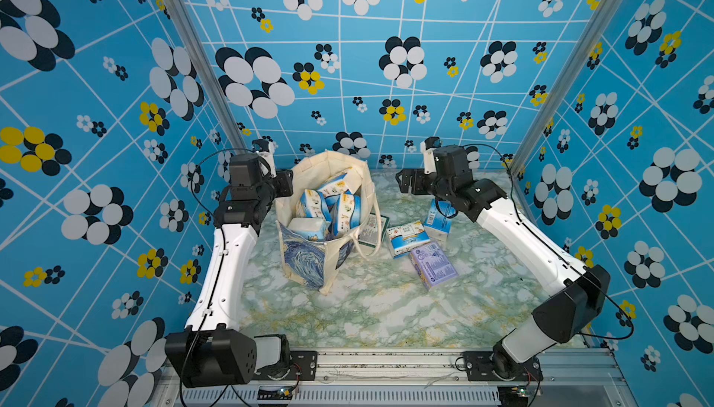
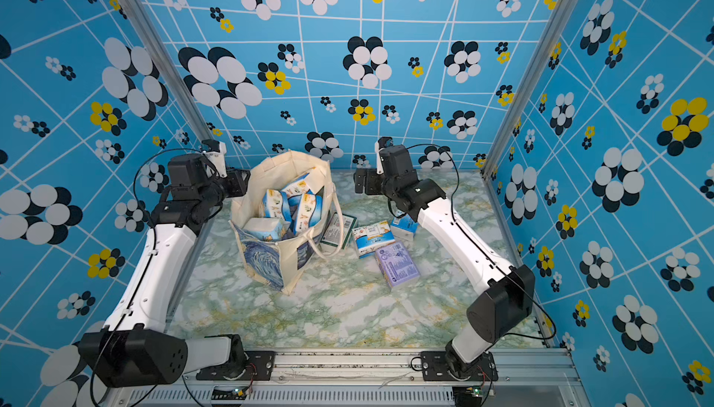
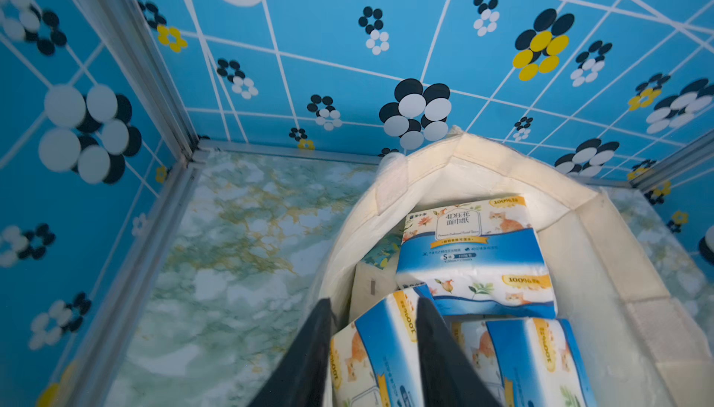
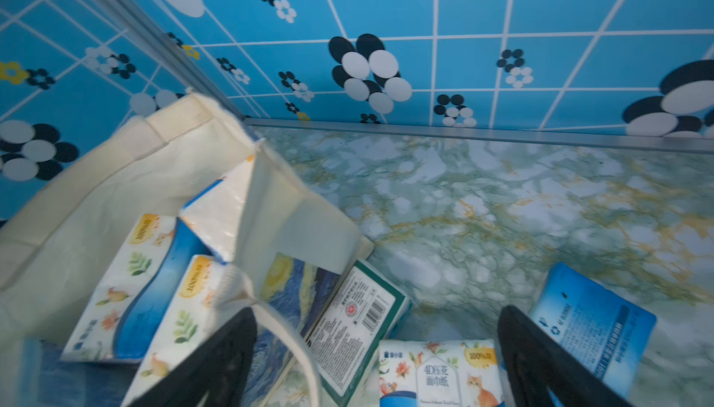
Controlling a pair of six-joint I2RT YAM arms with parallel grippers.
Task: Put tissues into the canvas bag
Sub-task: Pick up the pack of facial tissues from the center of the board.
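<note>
Counting what's in the canvas bag [image 1: 305, 258] is tricky. Both top views only show the upper layer: four or five blue-and-white tissues [image 1: 315, 202] jammed in at all angles, some on end. Whatever lies under them is hidden by the bag's walls. In the left wrist view the topmost pack [image 3: 475, 254] lies flat across the others. There's something pale tucked below it that I can't make out.

Four more packs sit outside on the marble-look table [image 1: 367, 308]:
- A green-edged pack [image 1: 371, 229] is right up against the bag's side, partly covered by the loop handle [image 1: 369, 248].
- A cat-print pack [image 1: 407, 237] is just beside that one.
- A lavender pack [image 1: 434, 266] is next to the cat-print pack, on the near side.
- A blue pack [image 1: 438, 219] is half tucked under the right arm in the top views, so its far end is out of sight.

The left gripper [image 3: 373, 300] sits at the bag's rim with its jaws partway apart. The bag's edge and a pack corner show in the gap, and it isn't gripping anything I can see. Its fingers are cut off by the frame edge. The right gripper [image 4: 376, 310] hangs beside the bag over the loose packs, spread wide and empty. That wrist view is a bit smeary.
</note>
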